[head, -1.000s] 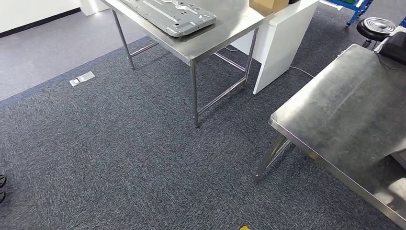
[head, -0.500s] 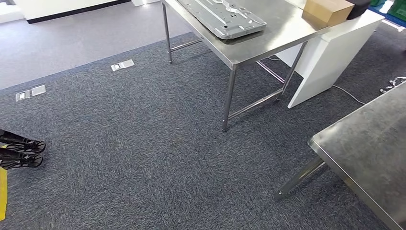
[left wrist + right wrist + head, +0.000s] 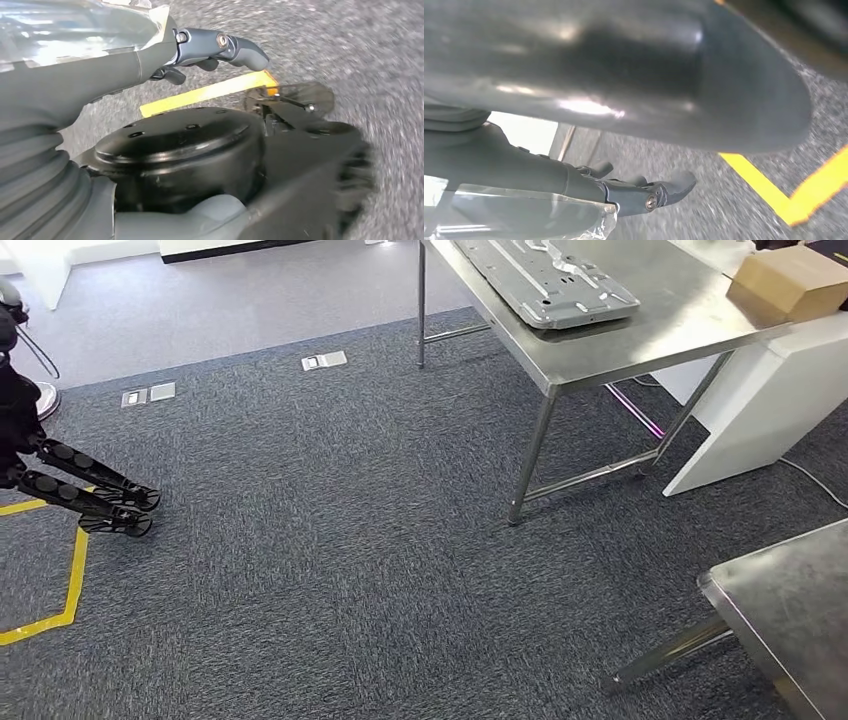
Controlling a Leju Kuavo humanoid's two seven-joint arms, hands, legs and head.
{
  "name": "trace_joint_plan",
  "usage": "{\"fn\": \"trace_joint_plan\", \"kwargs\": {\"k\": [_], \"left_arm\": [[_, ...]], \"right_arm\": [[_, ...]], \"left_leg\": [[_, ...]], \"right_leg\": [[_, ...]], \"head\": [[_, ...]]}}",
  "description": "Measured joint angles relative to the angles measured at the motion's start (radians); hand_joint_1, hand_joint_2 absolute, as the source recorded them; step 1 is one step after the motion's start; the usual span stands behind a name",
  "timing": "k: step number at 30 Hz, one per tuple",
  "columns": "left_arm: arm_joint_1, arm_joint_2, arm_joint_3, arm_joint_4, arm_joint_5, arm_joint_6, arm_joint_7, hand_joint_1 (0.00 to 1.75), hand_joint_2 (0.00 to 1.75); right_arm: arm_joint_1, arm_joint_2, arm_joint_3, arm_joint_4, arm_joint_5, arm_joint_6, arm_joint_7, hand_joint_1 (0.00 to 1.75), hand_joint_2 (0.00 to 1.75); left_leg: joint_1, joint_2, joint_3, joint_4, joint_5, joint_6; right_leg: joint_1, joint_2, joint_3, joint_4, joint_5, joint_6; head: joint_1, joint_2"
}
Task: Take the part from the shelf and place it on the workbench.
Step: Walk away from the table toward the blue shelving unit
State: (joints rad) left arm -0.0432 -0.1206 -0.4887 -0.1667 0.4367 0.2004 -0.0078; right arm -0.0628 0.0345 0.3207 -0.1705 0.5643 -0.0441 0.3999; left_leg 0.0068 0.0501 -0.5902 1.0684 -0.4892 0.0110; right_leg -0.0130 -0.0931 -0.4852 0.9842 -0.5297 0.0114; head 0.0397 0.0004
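A stainless steel table (image 3: pixel 640 335) on thin round legs stands across the dark speckled carpet (image 3: pixel 330 570), and on its top lies a flat grey pressed-metal panel (image 3: pixel 548 278) with ribs and holes. Beside the panel sits a brown cardboard box (image 3: pixel 790 282), next to a white cabinet (image 3: pixel 760 405). The corner of a second steel table (image 3: pixel 790 615) shows nearer. Small metal floor plates (image 3: pixel 324 361) are set in the carpet, yellow floor tape (image 3: pixel 70 580) marks a corner, and another robot's black jointed legs (image 3: pixel 95 500) reach in beside it. The left hand (image 3: pixel 210 47) hangs over the carpet open and empty, with crinkled clear plastic wrapped around it. The right hand (image 3: pixel 644 192) is likewise open and empty, wrapped in clear plastic.
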Motion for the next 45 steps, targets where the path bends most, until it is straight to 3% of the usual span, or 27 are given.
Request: {"fn": "trace_joint_plan", "kwargs": {"k": [2, 4, 5, 7, 9, 11, 12, 13, 15, 17, 19, 20, 22, 24, 26, 27, 28, 30, 32, 34, 35, 37, 39, 41, 42, 43, 45], "left_arm": [[0.001, 0.000, 0.009, 0.000, 0.030, -0.009, 0.007, 0.00, 1.75], [0.003, 0.002, 0.019, 0.001, 0.047, -0.028, 0.023, 0.00, 1.75], [0.004, 0.003, 0.023, 0.002, 0.051, -0.033, 0.029, 0.00, 1.75], [0.005, 0.003, 0.026, 0.003, 0.052, -0.032, 0.030, 0.00, 1.75], [0.005, 0.003, 0.030, 0.003, 0.057, -0.032, 0.020, 0.00, 1.75], [0.006, 0.003, 0.036, 0.003, 0.064, -0.036, 0.002, 0.00, 1.75], [0.007, 0.004, 0.039, 0.003, 0.066, -0.040, -0.005, 0.00, 1.75], [0.007, 0.005, 0.041, 0.003, 0.066, -0.042, -0.009, 0.00, 1.75], [0.007, 0.005, 0.045, 0.003, 0.066, -0.045, -0.012, 0.00, 1.75], [0.007, 0.005, 0.048, 0.003, 0.066, -0.048, -0.014, 0.00, 1.75], [0.009, 0.006, 0.049, 0.003, 0.066, -0.053, -0.015, 0.00, 1.75], [0.010, 0.007, 0.049, 0.004, 0.065, -0.055, -0.013, 0.00, 1.75], [0.008, 0.010, 0.050, 0.005, 0.059, -0.059, 0.000, 0.00, 1.75], [0.004, 0.012, 0.050, 0.005, 0.051, -0.057, 0.027, 0.00, 1.75], [-0.002, 0.013, 0.050, 0.005, 0.047, -0.047, 0.054, 0.00, 1.75], [-0.003, 0.012, 0.050, 0.005, 0.048, -0.042, 0.064, 0.00, 1.75], [-0.005, 0.012, 0.050, 0.005, 0.048, -0.037, 0.072, 0.00, 1.75], [-0.007, 0.012, 0.050, 0.004, 0.048, -0.030, 0.080, 0.00, 1.75], [-0.007, 0.011, 0.050, 0.004, 0.049, -0.026, 0.084, 0.00, 1.75], [-0.005, 0.011, 0.050, 0.005, 0.056, -0.020, 0.071, 0.00, 1.75], [-0.003, 0.009, 0.050, 0.004, 0.060, -0.017, 0.055, 0.00, 1.75], [-0.002, 0.004, 0.052, 0.004, 0.074, 0.001, 0.016, 0.00, 1.75], [-0.006, -0.009, 0.060, 0.004, 0.100, 0.046, 0.003, 0.00, 1.75], [-0.008, -0.024, 0.074, 0.004, 0.127, 0.089, 0.016, 0.00, 1.75], [-0.008, -0.030, 0.081, 0.004, 0.136, 0.098, 0.023, 0.00, 1.75], [-0.007, -0.034, 0.087, 0.004, 0.142, 0.101, 0.029, 0.00, 1.75], [-0.007, -0.039, 0.099, 0.004, 0.152, 0.101, 0.037, 0.00, 1.75]], "right_arm": [[-0.001, -0.003, 0.000, 0.000, 0.014, 0.007, 0.016, 0.00, 0.00], [-0.004, -0.005, 0.000, 0.000, 0.027, 0.017, 0.026, 0.00, 0.00], [-0.005, -0.008, 0.001, 0.000, 0.032, 0.022, 0.023, 0.00, 0.00], [-0.004, -0.013, 0.001, 0.000, 0.042, 0.028, 0.012, 0.00, 0.00], [-0.001, -0.018, 0.003, 0.001, 0.052, 0.028, 0.005, 0.00, 0.00], [-0.005, -0.022, 0.006, 0.001, 0.063, 0.026, 0.009, 0.00, 0.00], [-0.007, -0.023, 0.006, 0.001, 0.066, 0.025, 0.013, 0.00, 0.00], [-0.009, -0.025, 0.007, 0.001, 0.068, 0.024, 0.016, 0.00, 0.00], [-0.006, -0.029, 0.008, 0.002, 0.069, 0.023, 0.019, 0.00, 0.00], [-0.004, -0.031, 0.008, 0.004, 0.069, 0.023, 0.020, 0.00, 0.00], [-0.005, -0.031, 0.009, 0.005, 0.070, 0.024, 0.017, 0.00, 0.00], [-0.006, -0.032, 0.009, 0.005, 0.073, 0.025, 0.012, 0.00, 0.00], [-0.003, -0.032, 0.010, 0.005, 0.074, 0.021, -0.002, 0.00, 0.00], [0.002, -0.030, 0.006, 0.005, 0.051, 0.016, -0.012, 0.00, 0.00], [0.006, -0.025, -0.009, 0.005, 0.016, 0.015, -0.014, 0.00, 0.00], [0.006, -0.023, -0.017, 0.005, 0.004, 0.015, -0.014, 0.00, 0.00], [0.005, -0.020, -0.024, 0.005, -0.003, 0.015, -0.014, 0.00, 0.00], [0.003, -0.015, -0.033, 0.005, -0.007, 0.015, -0.013, 0.00, 0.00], [0.002, -0.011, -0.041, 0.005, -0.005, 0.016, -0.014, 0.00, 0.00], [0.000, -0.008, -0.043, 0.004, 0.011, 0.023, -0.020, 0.00, 0.00], [-0.001, -0.006, -0.042, 0.004, 0.023, 0.031, -0.032, 0.00, 0.00], [-0.002, -0.004, -0.039, 0.002, 0.049, 0.057, -0.076, 0.00, 0.00], [-0.002, -0.007, -0.029, 0.002, 0.076, 0.087, -0.140, 0.00, 0.00], [-0.007, -0.012, -0.016, 0.002, 0.096, 0.109, -0.195, 0.00, 0.00], [-0.010, -0.015, -0.012, 0.002, 0.098, 0.115, -0.212, 0.00, 0.00], [-0.012, -0.016, -0.009, 0.002, 0.098, 0.118, -0.221, 0.00, 0.00], [-0.012, -0.018, -0.007, 0.003, 0.093, 0.124, -0.230, 0.00, 0.00]], "left_leg": [[-0.006, 0.019, 0.028, -0.052, 0.007, 0.009], [-0.010, -0.004, 0.027, -0.057, 0.013, 0.022], [-0.009, -0.016, 0.027, -0.062, 0.017, 0.030], [-0.004, -0.040, 0.030, -0.071, 0.028, 0.044], [-0.004, -0.064, 0.028, -0.072, 0.031, 0.049], [-0.006, -0.092, 0.028, -0.071, 0.031, 0.050], [-0.006, -0.108, 0.029, -0.071, 0.031, 0.049], [-0.006, -0.124, 0.032, -0.070, 0.031, 0.049], [-0.007, -0.155, 0.034, -0.068, 0.029, 0.043], [-0.009, -0.178, 0.030, -0.066, 0.029, 0.032], [-0.007, -0.196, 0.023, -0.066, 0.032, 0.019], [-0.006, -0.189, 0.019, -0.062, 0.030, 0.014], [-0.006, -0.134, -0.006, -0.010, -0.004, 0.006], [-0.006, -0.075, -0.062, 0.112, -0.072, -0.001], [-0.005, -0.059, -0.104, 0.209, -0.107, -0.005], [-0.005, -0.054, -0.099, 0.206, -0.099, -0.005], [-0.005, -0.047, -0.073, 0.165, -0.075, -0.004], [-0.007, -0.002, 0.011, 0.025, -0.025, 0.002], [-0.013, 0.030, 0.056, -0.057, -0.007, 0.012], [-0.019, 0.013, 0.052, -0.067, -0.005, 0.023], [-0.017, 0.000, 0.053, -0.072, 0.001, 0.029], [-0.011, -0.026, 0.055, -0.083, 0.012, 0.042], [-0.007, -0.052, 0.054, -0.086, 0.019, 0.049], [-0.007, -0.080, 0.052, -0.086, 0.021, 0.051], [-0.007, -0.095, 0.052, -0.085, 0.021, 0.051], [-0.006, -0.110, 0.054, -0.085, 0.021, 0.050], [-0.003, -0.142, 0.057, -0.083, 0.021, 0.044]], "right_leg": [[0.003, -0.017, 0.009, -0.002, -0.007, 0.011], [0.002, -0.035, 0.020, -0.007, -0.010, 0.022], [0.000, -0.026, 0.021, -0.002, -0.016, 0.026], [-0.003, 0.024, -0.004, 0.060, -0.052, 0.024], [-0.005, 0.073, -0.071, 0.193, -0.109, 0.015], [-0.005, 0.084, -0.122, 0.283, -0.130, 0.020], [-0.006, 0.087, -0.122, 0.273, -0.116, 0.028], [-0.007, 0.093, -0.104, 0.223, -0.086, 0.037], [-0.011, 0.135, -0.049, 0.084, -0.019, 0.049], [-0.010, 0.166, -0.022, 0.014, 0.013, 0.039], [-0.005, 0.153, -0.019, 0.010, 0.019, 0.020], [-0.005, 0.142, -0.017, 0.008, 0.022, 0.013], [-0.005, 0.115, -0.017, 0.004, 0.027, -0.001], [-0.001, 0.085, -0.019, 0.003, 0.026, -0.009], [0.003, 0.052, -0.023, 0.003, 0.023, -0.013], [0.004, 0.036, -0.025, 0.003, 0.022, -0.015], [0.004, 0.022, -0.025, 0.003, 0.021, -0.016], [0.007, 0.000, -0.020, 0.003, 0.018, -0.015], [0.012, -0.018, -0.012, 0.004, 0.014, -0.008], [0.014, -0.040, -0.005, 0.002, 0.013, 0.001], [0.012, -0.038, -0.006, 0.004, 0.011, 0.007], [0.009, 0.012, -0.023, 0.046, -0.013, 0.011], [0.007, 0.075, -0.080, 0.165, -0.066, 0.007], [0.006, 0.090, -0.138, 0.281, -0.103, 0.008], [0.005, 0.092, -0.145, 0.292, -0.098, 0.015], [0.003, 0.094, -0.134, 0.264, -0.078, 0.024], [-0.006, 0.120, -0.075, 0.128, -0.015, 0.044]], "head": [[0.000, 0.000], [0.000, 0.000], [0.001, 0.000], [0.002, 0.000], [0.003, 0.000], [0.003, 0.000], [0.003, 0.000], [0.003, 0.000], [0.004, 0.000], [0.003, 0.000], [0.003, 0.000], [0.003, 0.000], [0.001, 0.000], [-0.002, 0.000], [-0.002, 0.000], [-0.002, 0.000], [-0.002, 0.000], [-0.002, 0.000], [-0.001, 0.000], [-0.001, 0.000], [-0.001, 0.000], [0.000, 0.000], [0.001, 0.000], [0.001, 0.000], [0.001, 0.000], [0.001, 0.000], [0.001, 0.000]]}}
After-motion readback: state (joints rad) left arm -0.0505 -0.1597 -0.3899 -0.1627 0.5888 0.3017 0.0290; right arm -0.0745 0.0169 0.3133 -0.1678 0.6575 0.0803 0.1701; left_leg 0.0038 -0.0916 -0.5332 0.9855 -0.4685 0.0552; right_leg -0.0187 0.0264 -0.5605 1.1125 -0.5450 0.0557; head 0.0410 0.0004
